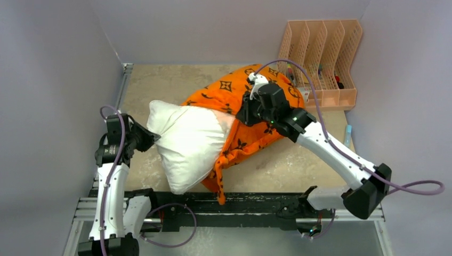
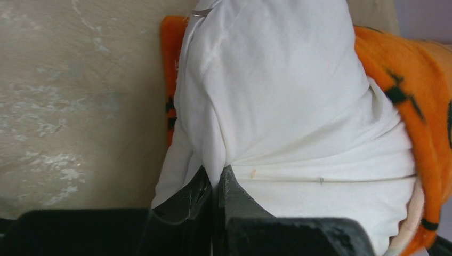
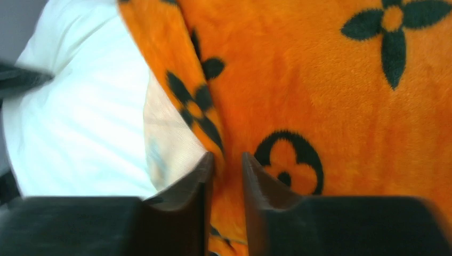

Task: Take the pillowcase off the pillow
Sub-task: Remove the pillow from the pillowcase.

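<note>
wrist views alone show grip states: my left gripper [image 2: 214, 186] clamped on pillow [image 2: 277, 96] edge, my right gripper [image 3: 226, 173] opening at pillowcase [image 3: 330, 90] fold. overhead: right arm reaches over pillowcase, left wrist turned toward pillow.

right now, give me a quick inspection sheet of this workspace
surface: mottled beige table
job's things: white pillow partly out of the orange pillowcase, both lying on the table
clutter: peach file rack at far right, small items inside; small blue item by the right wall
jaws: left jaws shut on a pillow edge; right jaws opening at the pillowcase
cables: purple cable along each arm
surroundings: grey walls
</note>
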`<state>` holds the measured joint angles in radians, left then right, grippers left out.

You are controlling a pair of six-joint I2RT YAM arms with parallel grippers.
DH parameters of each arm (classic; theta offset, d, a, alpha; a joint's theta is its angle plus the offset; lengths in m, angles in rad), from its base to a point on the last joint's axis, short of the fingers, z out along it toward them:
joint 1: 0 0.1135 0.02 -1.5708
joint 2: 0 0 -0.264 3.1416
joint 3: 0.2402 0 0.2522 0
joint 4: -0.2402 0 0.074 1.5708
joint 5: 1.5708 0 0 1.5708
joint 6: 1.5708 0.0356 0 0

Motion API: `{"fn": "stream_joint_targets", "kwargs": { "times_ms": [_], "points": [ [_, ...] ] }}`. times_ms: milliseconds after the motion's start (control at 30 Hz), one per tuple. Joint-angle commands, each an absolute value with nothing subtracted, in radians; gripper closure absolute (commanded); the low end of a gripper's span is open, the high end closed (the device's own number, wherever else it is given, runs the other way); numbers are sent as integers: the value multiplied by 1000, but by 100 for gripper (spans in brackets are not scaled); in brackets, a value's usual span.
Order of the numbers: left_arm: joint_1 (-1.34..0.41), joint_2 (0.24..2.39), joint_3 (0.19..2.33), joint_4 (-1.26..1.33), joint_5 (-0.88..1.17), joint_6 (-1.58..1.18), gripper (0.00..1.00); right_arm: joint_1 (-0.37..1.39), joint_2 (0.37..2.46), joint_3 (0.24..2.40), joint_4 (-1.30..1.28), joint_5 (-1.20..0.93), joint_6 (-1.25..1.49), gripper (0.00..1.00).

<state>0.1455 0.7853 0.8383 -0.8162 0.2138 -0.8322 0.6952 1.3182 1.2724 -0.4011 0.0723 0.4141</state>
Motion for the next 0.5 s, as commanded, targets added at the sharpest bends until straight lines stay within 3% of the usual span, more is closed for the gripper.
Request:
{"fn": "stream_joint_targets", "kwargs": {
  "times_ms": [0,100,233,333,467],
  "points": [
    [173,765,921,-909,-110,-766,100,673,1199,1252,-360,-181,347,49],
    [172,777,919,-926,-82,-742,100,666,1103,1213,-442,127,391,17],
    [173,785,880,-921,-70,-751,100,590,1082,1244,-626,600,459,5],
    [173,800,882,-919,-76,-751,100,435,1101,1258,-657,559,480,2],
    [173,825,907,-925,-71,-731,100,162,1147,1216,-599,285,556,2]
  ]
}}
